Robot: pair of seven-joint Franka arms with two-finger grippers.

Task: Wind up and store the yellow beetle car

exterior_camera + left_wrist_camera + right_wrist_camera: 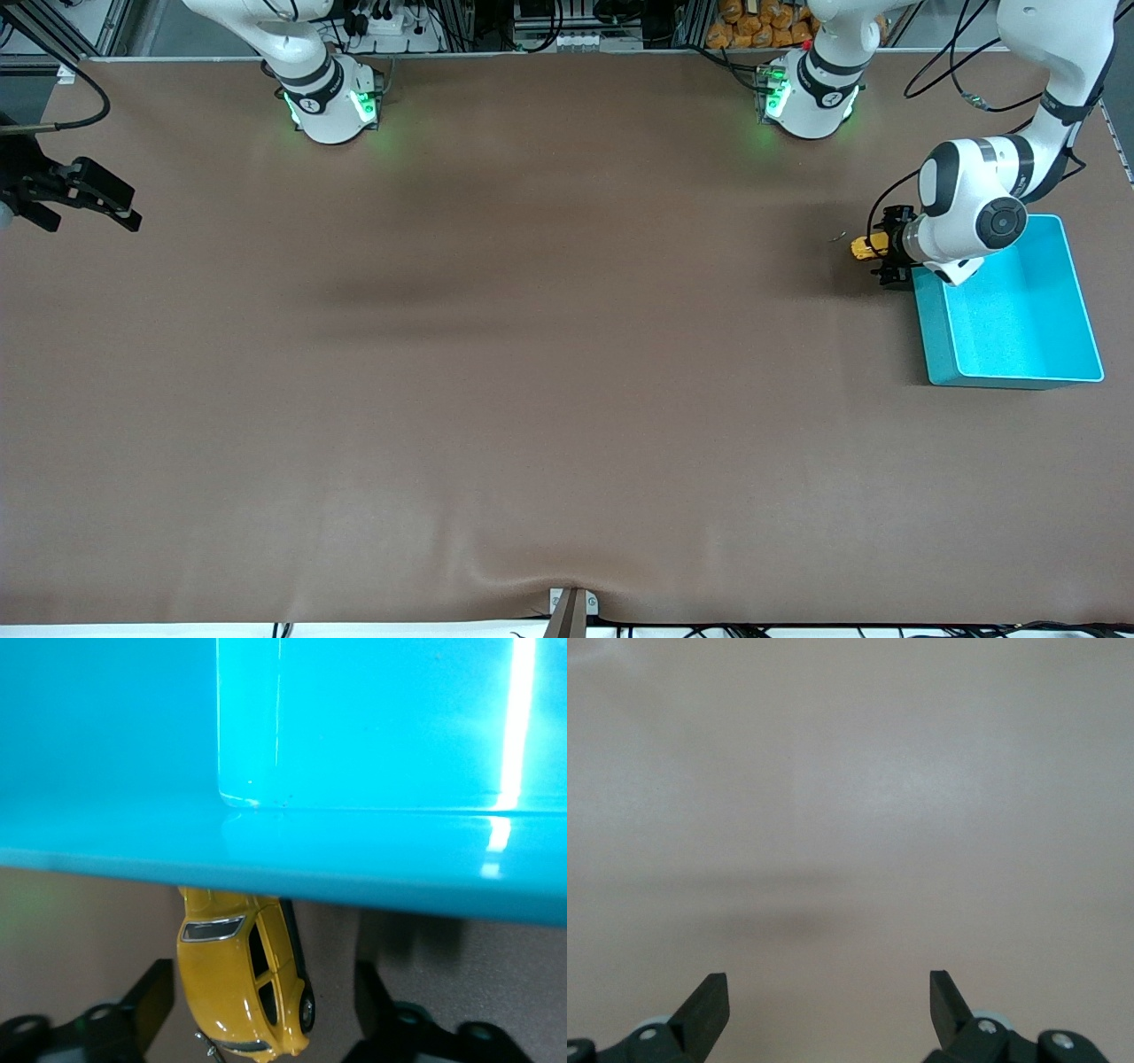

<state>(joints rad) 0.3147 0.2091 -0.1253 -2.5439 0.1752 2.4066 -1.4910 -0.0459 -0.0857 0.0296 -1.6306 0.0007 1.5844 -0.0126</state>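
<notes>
Left gripper (873, 251): jaws stood open, astride the small yellow beetle car (245, 981), holding nothing; its long axis ran between them, twelve o'clock toward the teal plastic bin (1076, 292). Right gripper (80, 197): open, empty, waiting.

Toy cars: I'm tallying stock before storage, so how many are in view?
1. The yellow beetle car lies on the table beside the teal bin, between the left gripper's open fingers. None shows inside the bin.
</notes>
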